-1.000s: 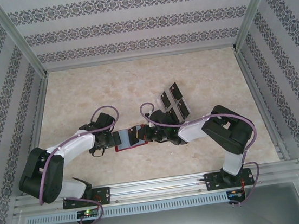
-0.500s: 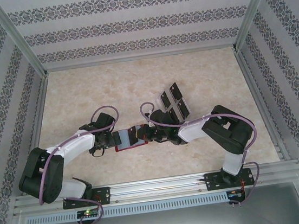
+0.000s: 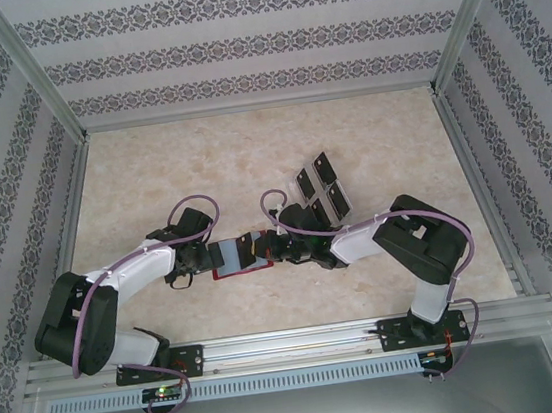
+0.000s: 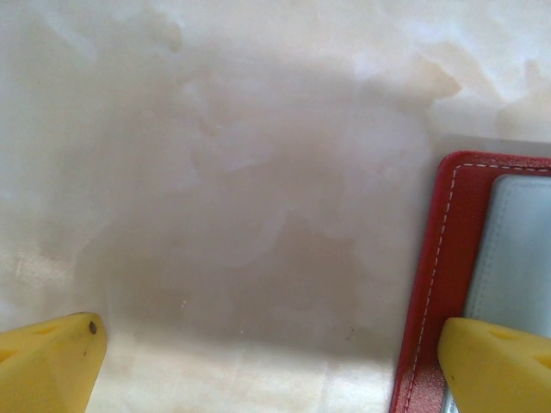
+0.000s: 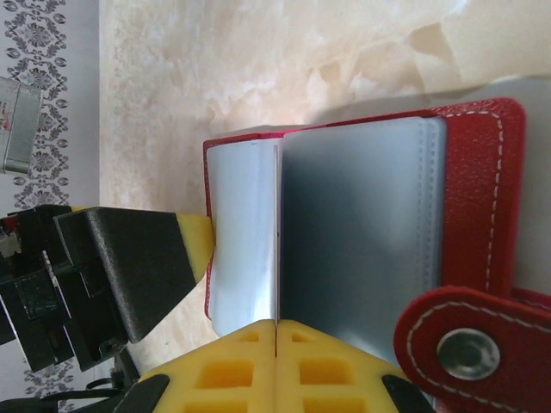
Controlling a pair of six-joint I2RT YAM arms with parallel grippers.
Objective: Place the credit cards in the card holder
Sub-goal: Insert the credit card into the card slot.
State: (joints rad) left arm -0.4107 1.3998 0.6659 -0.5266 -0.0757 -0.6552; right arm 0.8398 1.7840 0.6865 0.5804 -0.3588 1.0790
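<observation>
No movement this past second. Wallet (image 3: 232, 259) lies open on the worktop (image 3: 250, 159). Left fingers (image 4: 492, 366) wide, one tip on its edge. Right fingers (image 5: 331, 374) pinched shut at a pocket (image 5: 245, 232). Cards (image 3: 321, 191) wait nearby; loading seems paused.

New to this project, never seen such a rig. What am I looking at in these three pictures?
Two robot arms are bolted at a table's near edge, each ending in two-finger jaws. The wide picture looks down from above; the other two come from wrist cameras. An open red card holder lies between the arms, with black credit cards farther back. The left jaws stand wide open, one yellow finger over the holder's edge. The right jaws are shut on a thin sheet inside the holder; pocket leaf or card, I cannot tell.
</observation>
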